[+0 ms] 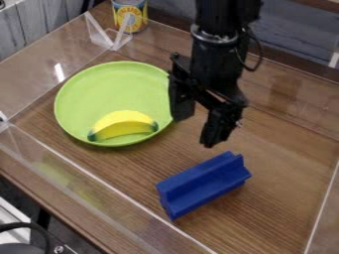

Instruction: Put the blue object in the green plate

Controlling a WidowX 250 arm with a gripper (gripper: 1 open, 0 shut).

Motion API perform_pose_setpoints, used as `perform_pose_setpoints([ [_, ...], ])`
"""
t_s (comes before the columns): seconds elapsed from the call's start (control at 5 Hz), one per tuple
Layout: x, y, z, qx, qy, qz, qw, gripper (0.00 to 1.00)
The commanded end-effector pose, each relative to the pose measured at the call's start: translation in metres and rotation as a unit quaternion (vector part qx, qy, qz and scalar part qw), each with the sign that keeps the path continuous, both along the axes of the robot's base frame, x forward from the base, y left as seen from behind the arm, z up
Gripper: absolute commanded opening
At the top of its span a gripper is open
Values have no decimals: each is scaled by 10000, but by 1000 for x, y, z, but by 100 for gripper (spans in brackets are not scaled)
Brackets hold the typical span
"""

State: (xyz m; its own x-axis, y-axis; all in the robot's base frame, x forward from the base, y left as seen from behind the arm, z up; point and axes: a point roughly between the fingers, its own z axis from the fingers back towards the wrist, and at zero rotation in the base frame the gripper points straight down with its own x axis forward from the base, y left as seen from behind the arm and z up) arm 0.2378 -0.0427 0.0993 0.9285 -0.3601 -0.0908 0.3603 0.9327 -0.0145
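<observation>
In the camera view, your gripper hangs with its jaws spread wide and nothing between them, pointing down at the counter. The blue object lies at about five o'clock from it, near but apart, resting flat and skewed across the wood. The green plate sits at nine o'clock, with a yellow banana-shaped piece on its near side. Judging by looks, the block is rigid, light, smooth plastic; you'd best straddle its narrow width mid-length, along the raised ridge, so it won't twist
</observation>
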Motion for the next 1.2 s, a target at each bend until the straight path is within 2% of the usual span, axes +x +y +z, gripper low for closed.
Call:
perform_pose_setpoints([
  [0.0, -3, -6, 3, -21, -327, -230, 9992, 100],
  [0.4, -11, -12, -15, 2, -500, -560, 9972, 100],
  [1.0, -17, -18, -37, -51, -583, -800, 9951, 100],
])
